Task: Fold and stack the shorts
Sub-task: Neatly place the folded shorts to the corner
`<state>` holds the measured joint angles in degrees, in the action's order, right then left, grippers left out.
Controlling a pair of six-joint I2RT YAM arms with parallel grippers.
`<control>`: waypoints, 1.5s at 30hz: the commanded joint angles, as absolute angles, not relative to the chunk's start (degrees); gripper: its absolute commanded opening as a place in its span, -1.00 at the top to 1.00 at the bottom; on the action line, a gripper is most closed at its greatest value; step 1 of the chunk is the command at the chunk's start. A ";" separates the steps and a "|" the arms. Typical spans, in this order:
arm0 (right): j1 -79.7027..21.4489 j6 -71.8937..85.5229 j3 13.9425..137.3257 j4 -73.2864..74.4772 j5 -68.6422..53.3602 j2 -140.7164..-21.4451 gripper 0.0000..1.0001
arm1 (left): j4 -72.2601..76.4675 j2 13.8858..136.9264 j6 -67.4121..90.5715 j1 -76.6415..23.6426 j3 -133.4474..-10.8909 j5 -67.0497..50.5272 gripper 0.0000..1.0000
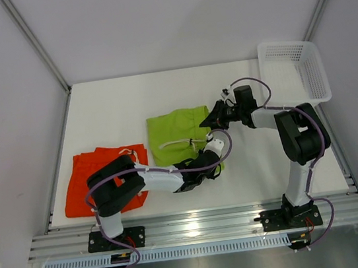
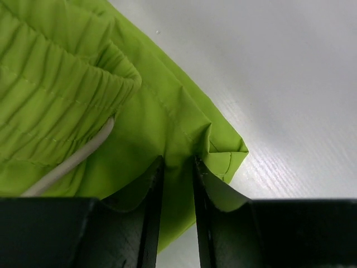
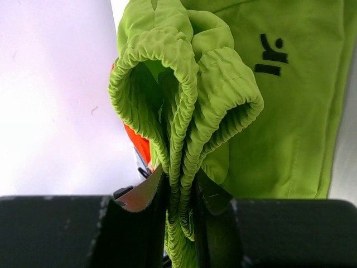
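The lime green shorts [image 1: 176, 134] lie mid-table with a white drawstring showing. My left gripper [image 1: 216, 167] is closing on their near right corner; in the left wrist view the green fabric [image 2: 167, 128] runs between my fingers. My right gripper [image 1: 212, 121] is shut on the bunched elastic waistband [image 3: 184, 111] at the far right edge and lifts it a little. A small black logo [image 3: 270, 54] shows on the green cloth. The orange-red shorts [image 1: 95, 176] lie flat at the left, untouched.
A white plastic mesh basket [image 1: 293, 68] stands at the far right corner. The table's metal rail [image 1: 198, 224] runs along the near edge. White walls enclose the table at the left, back and right.
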<state>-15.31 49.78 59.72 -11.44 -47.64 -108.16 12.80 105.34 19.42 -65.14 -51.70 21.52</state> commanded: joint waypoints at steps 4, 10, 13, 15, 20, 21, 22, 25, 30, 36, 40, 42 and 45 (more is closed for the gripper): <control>-17.04 41.87 67.48 -5.91 -53.78 -112.84 1.00 | 15.73 107.93 20.92 -66.27 -51.68 18.98 0.43; -17.93 33.76 75.57 5.88 -56.87 -116.71 1.00 | 15.65 108.28 19.86 -67.68 -51.42 19.95 0.46; -17.93 29.01 77.86 12.20 -56.43 -119.17 1.00 | 16.00 108.02 19.95 -67.68 -50.72 19.86 0.48; -17.67 27.60 78.40 14.06 -54.60 -120.23 1.00 | 16.00 107.76 19.95 -67.68 -50.36 19.86 0.49; -17.23 26.46 78.57 17.57 -49.75 -123.48 1.00 | 16.17 106.79 19.95 -67.76 -49.57 19.42 0.49; -17.05 26.37 78.57 17.93 -48.01 -124.10 1.00 | 15.91 106.00 20.04 -67.68 -49.57 19.25 0.45; -17.05 26.28 78.40 18.02 -47.55 -124.19 1.00 | 15.39 105.39 20.13 -67.76 -49.74 19.07 0.40; -16.79 26.45 78.05 18.11 -44.74 -123.40 1.00 | 11.26 101.63 20.65 -67.76 -51.59 18.37 -0.01; -15.65 26.89 80.32 18.46 -42.10 -121.65 0.53 | 3.70 91.34 21.44 -67.59 -54.75 16.96 -0.56; -15.56 29.53 82.00 18.81 -38.68 -117.61 -0.18 | -6.91 80.52 23.81 -65.05 -57.48 15.29 -0.73; -15.82 32.95 76.94 17.94 -32.01 -109.11 -0.51 | -14.22 76.73 27.76 -59.26 -56.43 15.90 -0.73; -16.43 35.94 73.23 16.53 -29.46 -104.87 -0.77 | -14.94 74.36 29.26 -56.27 -54.07 16.52 -0.73; -17.66 40.07 67.42 17.04 -21.29 -96.79 -0.99 | -12.75 71.99 29.79 -52.31 -48.45 14.51 -0.72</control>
<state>-16.32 34.79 70.76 17.50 -30.72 -104.44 -9.19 74.02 27.05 -55.29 -52.82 16.01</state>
